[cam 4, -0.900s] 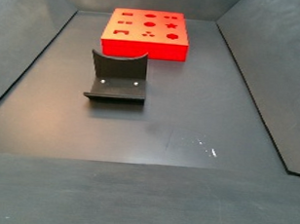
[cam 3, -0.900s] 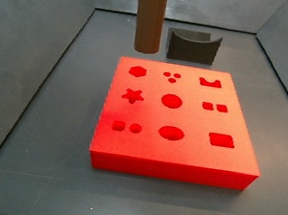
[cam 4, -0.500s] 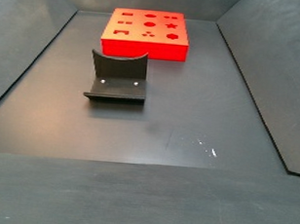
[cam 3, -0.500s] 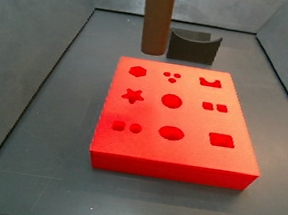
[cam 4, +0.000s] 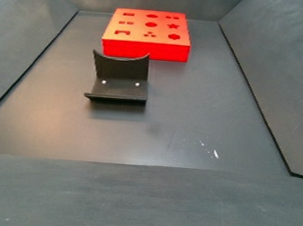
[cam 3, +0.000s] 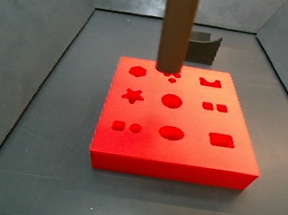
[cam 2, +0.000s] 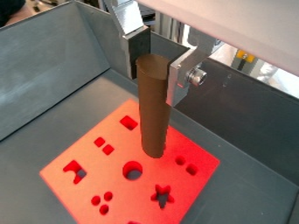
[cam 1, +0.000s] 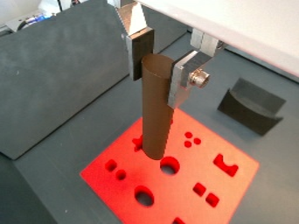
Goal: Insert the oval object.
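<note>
Hand (cam 1: 162, 59) clamps the oval object (cam 1: 158, 109) upright over the red block (cam 1: 163, 171).
Peg's top sits betw. the silver fingers (cam 2: 183, 74) in both wrist views; its lower end hangs just above the block's back edge in a side view (cam 3: 175, 28), nr the small cut-outs. Table (cam 4: 165, 136) is dark grey, matte, w/ sloped grey walls all round. The fixture (cam 4: 118, 78) stands on the table, apart from the block.

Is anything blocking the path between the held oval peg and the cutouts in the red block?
Nothing visible. The gripper holds the oval object upright above the red block, whose cutouts lie uncovered. The fixture stands behind the block, off to the side.
</note>
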